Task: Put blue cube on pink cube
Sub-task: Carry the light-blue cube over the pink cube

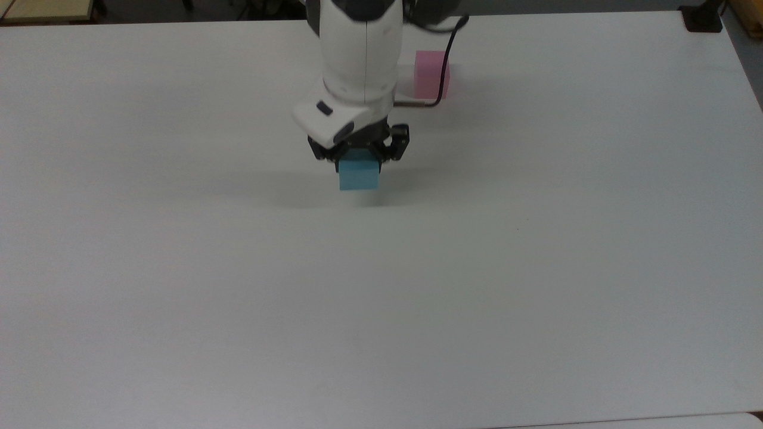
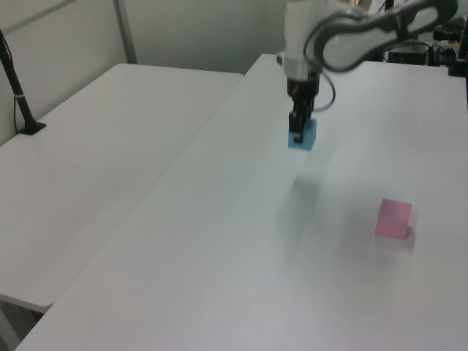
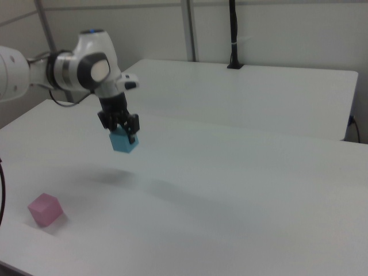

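Above the table (image 1: 536, 268), blue cube (image 1: 358, 173) clamped in hand (image 1: 358, 156), pink cube (image 1: 430, 74) well apart

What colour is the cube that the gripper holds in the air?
Light blue, with plain faces; the blue cube shows best in the right view.

A white desk (image 1: 536, 268) fills the frame; a second white desk (image 2: 95, 161) stands at the left view's left, with a black post (image 2: 18, 91) at its edge.
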Motion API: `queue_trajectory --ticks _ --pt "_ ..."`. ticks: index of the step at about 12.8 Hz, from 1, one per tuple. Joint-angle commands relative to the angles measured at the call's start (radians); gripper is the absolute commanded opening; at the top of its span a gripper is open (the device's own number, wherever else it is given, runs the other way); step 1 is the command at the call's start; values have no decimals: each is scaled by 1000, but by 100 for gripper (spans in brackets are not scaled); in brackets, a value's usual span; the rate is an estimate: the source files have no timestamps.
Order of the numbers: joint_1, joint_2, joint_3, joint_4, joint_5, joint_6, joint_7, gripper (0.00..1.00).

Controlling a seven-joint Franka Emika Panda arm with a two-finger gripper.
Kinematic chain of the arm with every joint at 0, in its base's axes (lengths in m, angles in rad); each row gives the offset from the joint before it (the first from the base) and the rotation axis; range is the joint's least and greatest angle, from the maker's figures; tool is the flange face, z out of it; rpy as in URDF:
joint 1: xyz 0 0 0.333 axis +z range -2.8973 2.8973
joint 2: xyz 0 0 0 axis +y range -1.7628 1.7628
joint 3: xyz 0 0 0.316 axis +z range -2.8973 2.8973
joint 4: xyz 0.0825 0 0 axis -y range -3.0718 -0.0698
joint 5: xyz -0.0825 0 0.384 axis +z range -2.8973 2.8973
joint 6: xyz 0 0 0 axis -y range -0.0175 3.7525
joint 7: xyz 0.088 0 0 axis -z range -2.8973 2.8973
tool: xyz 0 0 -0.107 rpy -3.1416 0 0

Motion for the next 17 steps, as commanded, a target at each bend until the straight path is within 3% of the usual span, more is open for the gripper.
queue_trajectory --ticks 1,3,6,8,13,17 --pt "4 -26 -3 180 -5 -181 29 30" --pt "4 -37 -3 229 -5 -235 29 31" --pt "15 -60 -3 213 -6 -246 34 31" --pt "26 -142 0 118 -6 -246 35 31" --pt "139 -400 0 -201 -6 -239 75 32" --pt "222 -520 0 -349 -6 -235 173 32"
